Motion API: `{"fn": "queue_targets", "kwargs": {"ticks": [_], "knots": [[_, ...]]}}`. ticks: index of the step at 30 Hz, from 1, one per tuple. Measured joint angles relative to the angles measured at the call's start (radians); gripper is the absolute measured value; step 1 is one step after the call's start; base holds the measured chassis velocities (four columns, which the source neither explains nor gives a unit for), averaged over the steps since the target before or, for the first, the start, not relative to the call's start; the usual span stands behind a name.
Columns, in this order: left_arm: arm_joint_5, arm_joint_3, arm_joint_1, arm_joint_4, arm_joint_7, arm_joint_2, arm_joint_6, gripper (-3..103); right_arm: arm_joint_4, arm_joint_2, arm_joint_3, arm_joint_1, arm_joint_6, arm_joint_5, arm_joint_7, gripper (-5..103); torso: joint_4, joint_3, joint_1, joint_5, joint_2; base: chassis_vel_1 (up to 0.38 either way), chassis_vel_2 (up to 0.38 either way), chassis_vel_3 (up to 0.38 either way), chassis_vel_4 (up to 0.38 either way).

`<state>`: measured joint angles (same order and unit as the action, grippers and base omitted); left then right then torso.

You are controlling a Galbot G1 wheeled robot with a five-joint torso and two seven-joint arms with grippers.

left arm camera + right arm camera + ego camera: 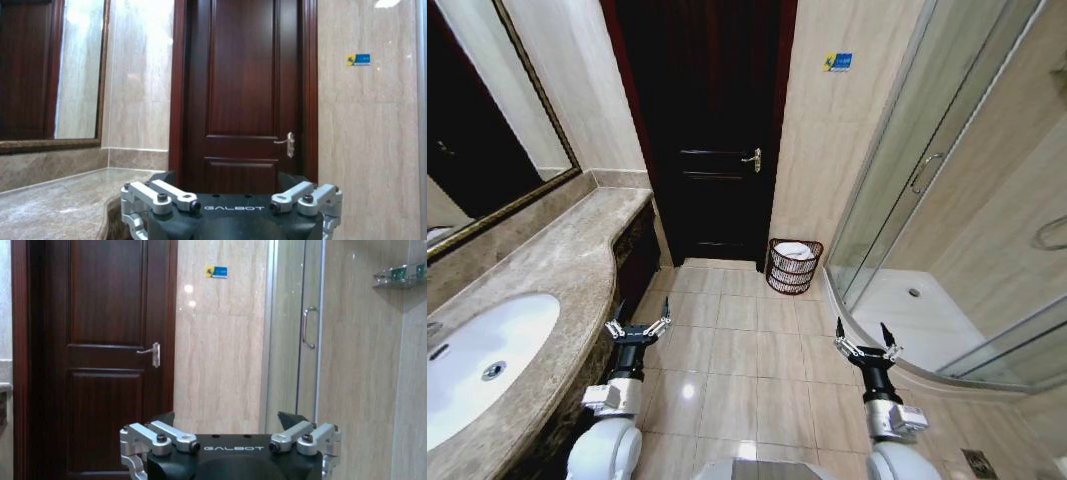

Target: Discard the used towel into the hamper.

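A: Where is the hamper (794,266)?

B: In the head view it stands on the tiled floor (727,360) just right of the frame's centre, against the beige wall, between the dark door (707,130) and the glass shower enclosure (927,180). It is a dark reddish-brown wire basket, and something white, the towel (794,251), lies inside near the top.

A: And the two arms?

B: Both sit low in the frame, well apart from the hamper. The left tool (638,327) is at lower left, just beside the edge of the marble desk (557,270) that carries the white sink (477,360). Its fingers are spread wide with nothing between them.

A: The right one?

B: The right tool (867,343) is at lower right, over the floor near the curved base of the shower. It too is spread wide and holds nothing.

A: What do the wrist cameras add?

B: The left wrist view looks past the left tool's body at the door, with the desk at lower left. The right wrist view shows the door on the left and the shower door handle (306,328) at upper right.
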<state>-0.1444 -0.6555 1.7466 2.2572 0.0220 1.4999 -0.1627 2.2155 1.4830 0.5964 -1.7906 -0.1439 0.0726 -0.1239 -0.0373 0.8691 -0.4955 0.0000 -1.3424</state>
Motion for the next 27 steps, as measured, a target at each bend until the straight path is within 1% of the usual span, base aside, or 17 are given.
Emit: {"fn": "queue_targets", "kwargs": {"ticks": [27], "knots": [[0.0, 0.0, 0.0, 0.0, 0.0, 0.0, 0.0, 100, 0.001, 0.0, 0.0, 0.0, 0.0, 0.0, 0.0, 100, 0.0, 0.0, 0.0, 0.0, 0.0, 0.0, 0.0, 0.0, 0.0]]}}
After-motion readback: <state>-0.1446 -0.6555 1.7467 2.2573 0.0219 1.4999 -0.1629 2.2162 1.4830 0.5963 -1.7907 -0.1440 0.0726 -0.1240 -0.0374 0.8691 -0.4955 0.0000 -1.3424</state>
